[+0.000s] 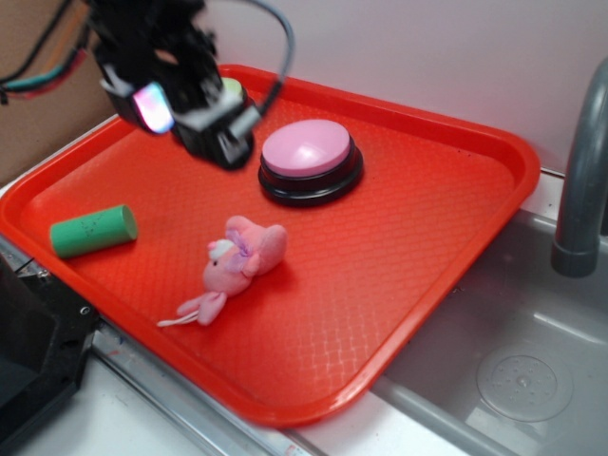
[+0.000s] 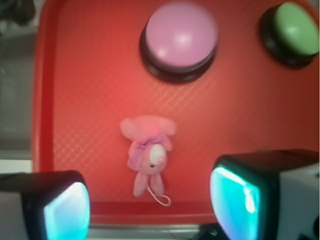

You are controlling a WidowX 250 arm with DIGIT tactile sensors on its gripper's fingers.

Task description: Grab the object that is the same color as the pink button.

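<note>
1. I see a red tray (image 1: 456,237) carrying everything; it sits on a pale surface, its right edge overhanging a grey sink (image 1: 513,351), with a grey faucet pipe (image 1: 579,180) standing at the tray's far right corner.
2. My end effector (image 1: 195,109) hangs above the tray's far left part, clear of the tray floor and blurred in the exterior view. In the wrist view its two fingers (image 2: 235,197) show at the lower corners, spread wide, with nothing between them. Their pads glow cyan.
3. The pink button (image 1: 309,152), a glossy pink dome on a black base, stands upright near the middle of the tray's far edge, just right of the end effector in the exterior view.
4. A green-topped button (image 2: 296,30) stands beside the pink one along that far edge. In the exterior view the end effector hides almost all of it.
5. A green foam cylinder (image 1: 93,231) lies on its side near the tray's left corner, well apart from the buttons.
6. The pink plush toy (image 1: 239,258) lies in the middle of the tray, between the pink button and the near edge, touching neither. Its white face looks upward, and a thin pale tail (image 1: 176,321) trails toward the near edge. In the wrist view it lies between the open fingers, nearer the left one, untouched.
</note>
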